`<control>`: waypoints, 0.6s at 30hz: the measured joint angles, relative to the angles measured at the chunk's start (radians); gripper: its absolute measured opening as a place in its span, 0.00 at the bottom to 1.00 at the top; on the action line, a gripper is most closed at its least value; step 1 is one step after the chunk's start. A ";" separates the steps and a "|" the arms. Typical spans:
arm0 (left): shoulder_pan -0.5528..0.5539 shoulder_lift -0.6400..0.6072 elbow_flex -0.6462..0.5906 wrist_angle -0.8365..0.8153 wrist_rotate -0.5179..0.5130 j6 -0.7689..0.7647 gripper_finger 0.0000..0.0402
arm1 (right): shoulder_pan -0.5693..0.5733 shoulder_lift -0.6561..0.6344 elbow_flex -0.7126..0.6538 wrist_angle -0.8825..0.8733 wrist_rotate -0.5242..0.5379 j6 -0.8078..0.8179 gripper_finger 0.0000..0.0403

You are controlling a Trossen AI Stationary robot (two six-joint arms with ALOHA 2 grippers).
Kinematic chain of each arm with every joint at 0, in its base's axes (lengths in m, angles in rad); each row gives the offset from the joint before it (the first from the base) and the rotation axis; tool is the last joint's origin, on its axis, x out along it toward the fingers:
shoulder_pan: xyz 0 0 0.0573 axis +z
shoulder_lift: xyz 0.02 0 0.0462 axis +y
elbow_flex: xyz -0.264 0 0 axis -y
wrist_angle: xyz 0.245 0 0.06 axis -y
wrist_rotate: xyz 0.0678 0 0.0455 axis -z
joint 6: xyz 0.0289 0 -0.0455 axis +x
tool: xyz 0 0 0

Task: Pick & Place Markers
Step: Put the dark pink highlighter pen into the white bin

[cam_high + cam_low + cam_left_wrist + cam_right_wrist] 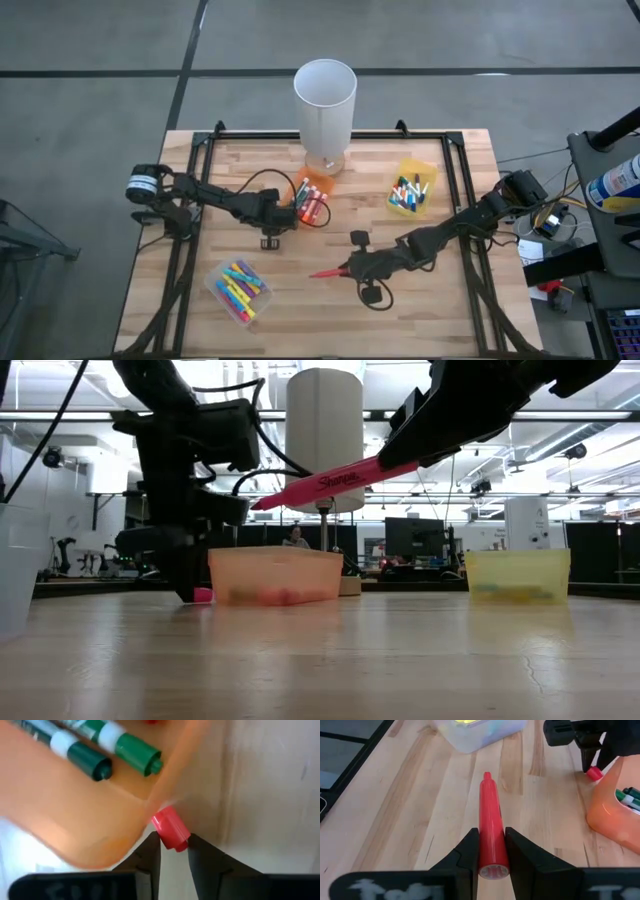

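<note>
L gripper (pixel 174 851) sits low at the table, just outside the wall of the orange bin (pixel 322 188), on the side facing the L arm's base. Its fingers (pixel 147 852) stand narrow on either side of a red marker cap (pixel 170 828); they touch or nearly touch it, but a firm grip can't be told yet. The cap's closed end points back toward the jaws, its other end tight against the bin wall. In the R wrist view the same red end shows below the L gripper, beside the bin. So this piece lies between the L fingertips, axis aslant to the fingers, and the L arm is clearly the nearer one.

Past the wall, inside the orange bin, two green markers (pixel 107 747) lie side by side w/ caps toward the L gripper.

R gripper (pixel 492 851) hovers above the mid-table, well apart from the bin, clamped narrow on a pink-red Sharpie marker (pixel 330 482). The marker's long axis runs straight out from the jaws, tip toward the clear bin (pixel 240 290) of mixed-colour markers, which sits ahead of it. In the low view the Sharpie is tilted, tip lower.

Farther off: yellow bin (pixel 412 190) w/ more markers, behind the R arm, and the tall white cylinder (pixel 325 110) just beyond the orange bin.
</note>
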 joint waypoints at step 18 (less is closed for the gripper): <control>-0.005 -0.008 0.001 0.025 0.150 -0.127 0.06 | 0.000 0.000 0.000 0.000 0.000 0.014 0.16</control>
